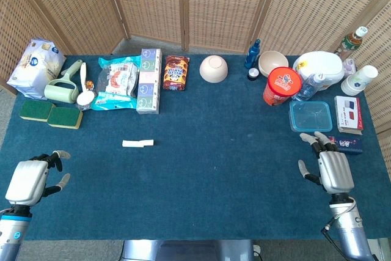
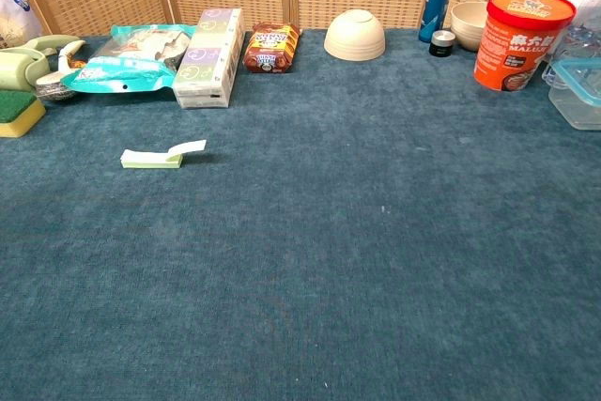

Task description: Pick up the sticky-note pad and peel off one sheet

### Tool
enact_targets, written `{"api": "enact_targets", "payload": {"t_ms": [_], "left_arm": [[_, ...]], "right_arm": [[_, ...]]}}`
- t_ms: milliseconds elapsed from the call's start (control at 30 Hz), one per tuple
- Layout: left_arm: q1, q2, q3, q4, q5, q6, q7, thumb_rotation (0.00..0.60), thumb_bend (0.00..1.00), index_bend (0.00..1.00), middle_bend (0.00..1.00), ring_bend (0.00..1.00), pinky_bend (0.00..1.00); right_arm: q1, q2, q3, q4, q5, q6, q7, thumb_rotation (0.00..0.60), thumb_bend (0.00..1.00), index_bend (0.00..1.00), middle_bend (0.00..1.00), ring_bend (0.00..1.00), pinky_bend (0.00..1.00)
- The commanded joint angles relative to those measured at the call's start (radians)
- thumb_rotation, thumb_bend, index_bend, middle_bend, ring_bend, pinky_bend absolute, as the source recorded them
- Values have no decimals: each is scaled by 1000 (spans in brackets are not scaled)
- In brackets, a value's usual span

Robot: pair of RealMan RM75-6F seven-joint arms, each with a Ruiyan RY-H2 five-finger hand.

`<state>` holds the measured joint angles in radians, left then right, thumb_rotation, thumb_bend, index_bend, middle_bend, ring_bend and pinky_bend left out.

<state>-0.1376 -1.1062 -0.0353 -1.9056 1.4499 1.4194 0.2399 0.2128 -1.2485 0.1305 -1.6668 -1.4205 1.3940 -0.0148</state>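
The sticky-note pad (image 1: 137, 143) is a small pale green strip lying flat on the blue cloth, left of centre. In the chest view the sticky-note pad (image 2: 155, 157) has its top sheet curled up at the right end. My left hand (image 1: 29, 180) hovers at the table's near left corner, palm down, fingers spread, holding nothing. My right hand (image 1: 333, 169) sits at the near right, fingers apart and empty. Both hands are far from the pad. Neither hand appears in the chest view.
Along the back stand sponges (image 1: 51, 114), a lint roller (image 1: 64, 88), snack bags (image 1: 116, 82), a long box (image 1: 148, 80), an upturned bowl (image 1: 214, 68) and a red tub (image 1: 281, 86). A clear lidded container (image 1: 311, 116) and card boxes (image 1: 349, 114) lie just beyond my right hand.
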Motion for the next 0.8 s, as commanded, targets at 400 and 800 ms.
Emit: {"api": "enact_targets", "payload": {"t_ms": [400, 800], "left_arm": [[-5, 15, -5, -5, -1, -4, -7, 600, 284, 347, 563, 468, 503], [-174, 58, -89, 37, -86, -227, 1, 600, 285, 347, 638, 535, 545]], "right_arm": [[-6, -3, -2, 9, -5, 9, 16, 600, 424, 197, 309, 136, 246], [-7, -7, -2, 14, 10, -3, 20, 600, 425, 197, 309, 136, 246]]}}
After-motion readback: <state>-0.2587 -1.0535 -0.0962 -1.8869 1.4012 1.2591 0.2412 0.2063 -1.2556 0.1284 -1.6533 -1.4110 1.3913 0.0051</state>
